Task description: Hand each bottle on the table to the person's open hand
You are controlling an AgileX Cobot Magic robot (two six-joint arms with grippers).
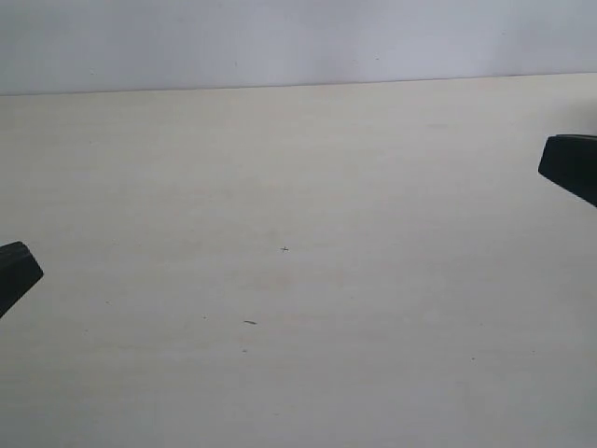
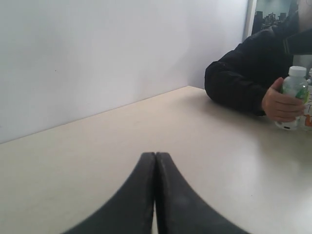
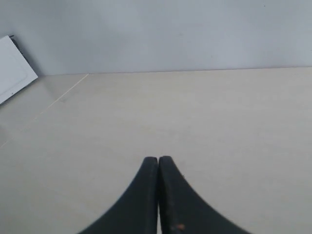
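Observation:
The pale beige table (image 1: 298, 280) shows no bottle in the exterior view. In the left wrist view a person's hand (image 2: 279, 103) grips a clear bottle with a green-white label and white cap (image 2: 295, 90) standing at the far side of the table (image 2: 97, 161); a sliver of another bottle shows at the frame edge beside it. My left gripper (image 2: 155, 155) is shut with nothing between its fingers and sits far from that bottle. My right gripper (image 3: 158, 159) is also shut and empty over bare table (image 3: 195, 112). The other bottles are out of view.
The person's dark-sleeved arm (image 2: 239, 78) rests on the far table corner. A pale wall (image 1: 280, 37) runs behind the table. A white panel (image 3: 12, 68) stands past the table's edge. The arms' black tips show at the left (image 1: 14, 271) and right (image 1: 571, 166) borders.

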